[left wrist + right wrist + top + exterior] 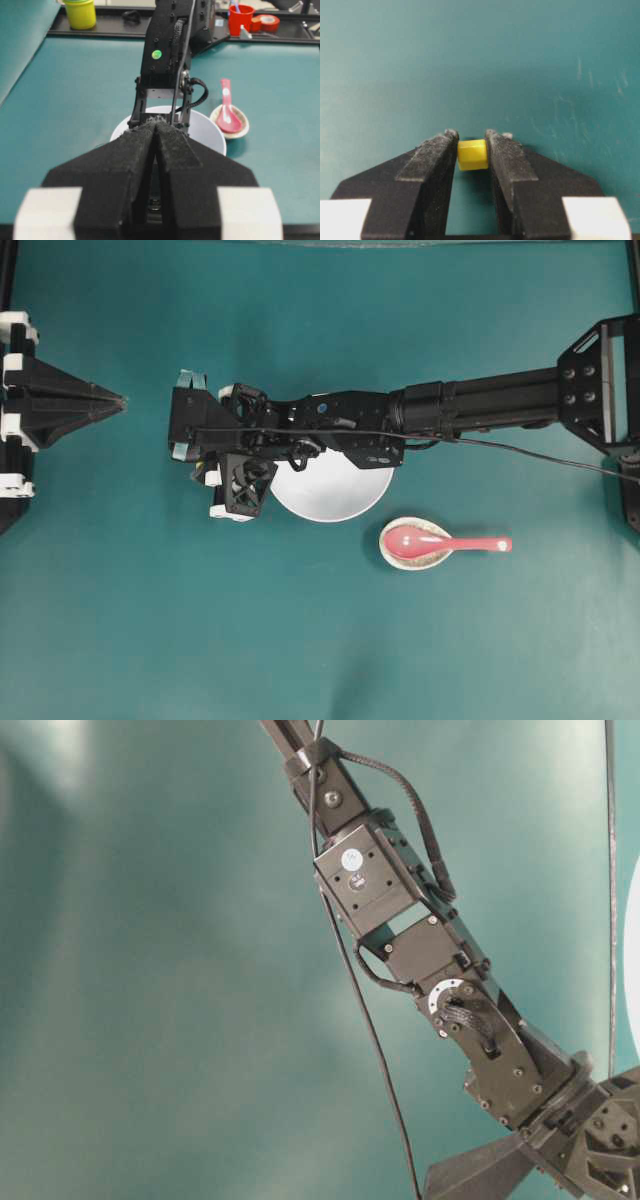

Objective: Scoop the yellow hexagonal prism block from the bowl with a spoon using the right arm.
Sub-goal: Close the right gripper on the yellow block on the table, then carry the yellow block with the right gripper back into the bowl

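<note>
Beyond the white bowl (330, 502), low over the teal tabletop (480, 60), the right pincer (471, 145) pinches the yellow hexagonal prism block (472, 154); advise squeezing squarely before lifting, spoon (445, 542) untouched.

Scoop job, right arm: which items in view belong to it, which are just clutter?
Job:
yellow block, pinched in right gripper
white bowl
pink spoon

Clutter:
speckled spoon rest
yellow tub
red cup
red tape roll
</note>
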Robot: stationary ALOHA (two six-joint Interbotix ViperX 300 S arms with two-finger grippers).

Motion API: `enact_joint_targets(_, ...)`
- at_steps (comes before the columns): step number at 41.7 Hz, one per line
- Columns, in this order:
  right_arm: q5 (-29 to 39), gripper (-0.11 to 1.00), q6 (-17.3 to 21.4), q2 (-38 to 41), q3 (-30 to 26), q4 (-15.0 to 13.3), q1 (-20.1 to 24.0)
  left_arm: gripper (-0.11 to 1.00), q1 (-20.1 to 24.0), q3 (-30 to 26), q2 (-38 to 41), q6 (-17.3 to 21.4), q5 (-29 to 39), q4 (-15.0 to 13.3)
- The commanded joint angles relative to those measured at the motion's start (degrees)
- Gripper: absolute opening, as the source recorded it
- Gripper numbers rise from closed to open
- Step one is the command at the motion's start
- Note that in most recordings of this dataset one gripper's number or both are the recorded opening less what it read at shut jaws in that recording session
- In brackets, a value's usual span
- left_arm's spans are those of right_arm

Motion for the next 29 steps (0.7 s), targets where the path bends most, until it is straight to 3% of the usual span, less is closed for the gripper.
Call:
enact_joint_targets(1, -0.3, 0.31, 0.1, -1.5, -1.1, -0.1, -0.1, 0.00, 0.1, -1.4, 0.3, 0.0, -0.5, 0.2)
enact_joint_targets(29, 0.3, 0.30, 0.2, -6.8, -1.4, -0.1, -0.1, 0.00, 0.1, -1.4, 0.3, 0.0, -0.3, 0.2)
